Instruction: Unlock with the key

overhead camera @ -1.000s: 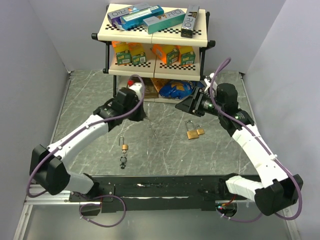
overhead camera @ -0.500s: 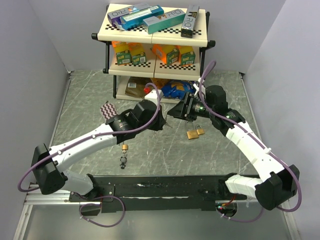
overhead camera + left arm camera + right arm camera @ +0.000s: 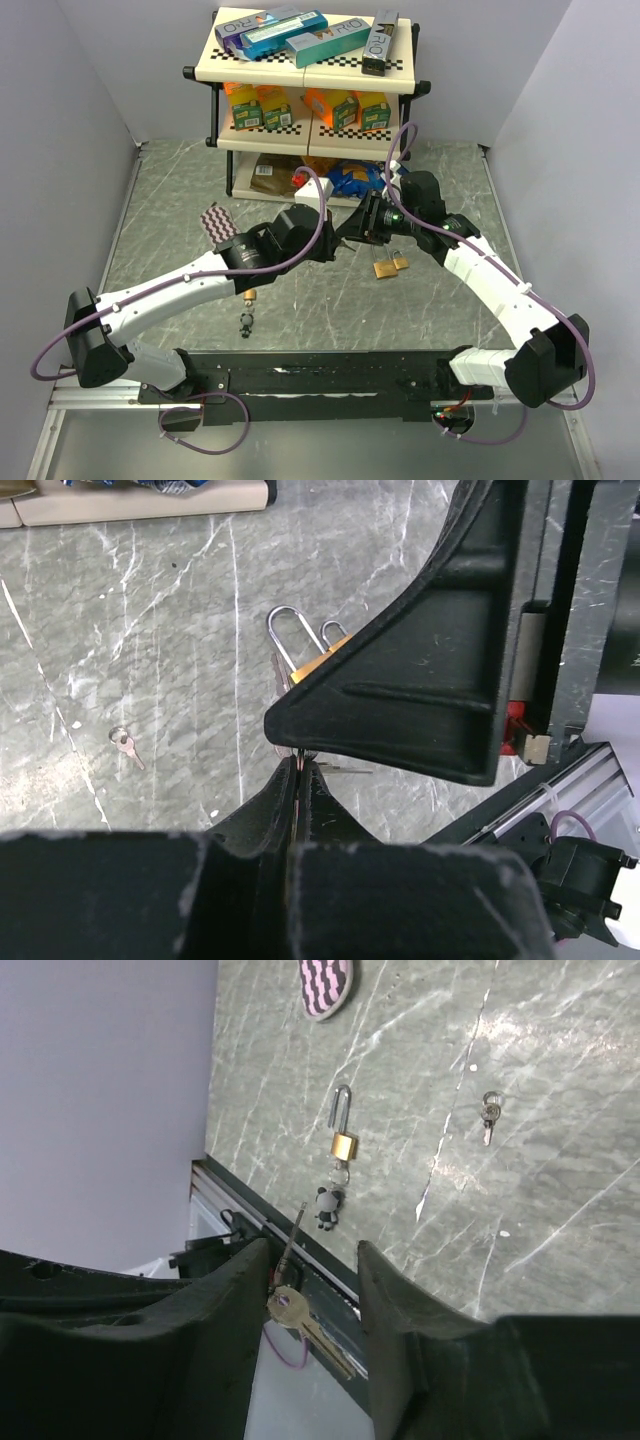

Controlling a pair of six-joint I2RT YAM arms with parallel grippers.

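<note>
My left gripper (image 3: 300, 763) is shut on a thin coppery edge, which is the key, at mid-table in the top view (image 3: 333, 250). The right gripper (image 3: 350, 235) meets it tip to tip. In the right wrist view the brass key (image 3: 290, 1308) hangs between the right gripper's (image 3: 310, 1260) fingers, its head against the left one. The jaws stand apart around it. Two brass padlocks (image 3: 385, 266) lie just right of the grippers, with a shackle (image 3: 288, 630) showing behind the right finger. A third padlock (image 3: 344, 1144) with a panda charm (image 3: 326, 1207) lies at front left (image 3: 249, 295).
A small loose key (image 3: 487, 1112) lies on the marble, also visible in the left wrist view (image 3: 123, 742). A pink-and-black patterned piece (image 3: 215, 221) lies behind the left arm. A stocked shelf (image 3: 310, 75) stands at the back, and a black rail (image 3: 320, 375) runs along the near edge.
The left arm has swung right to the table's middle, staying shut. The right gripper has come down and left to meet it. Its jaws have narrowed around the key.
</note>
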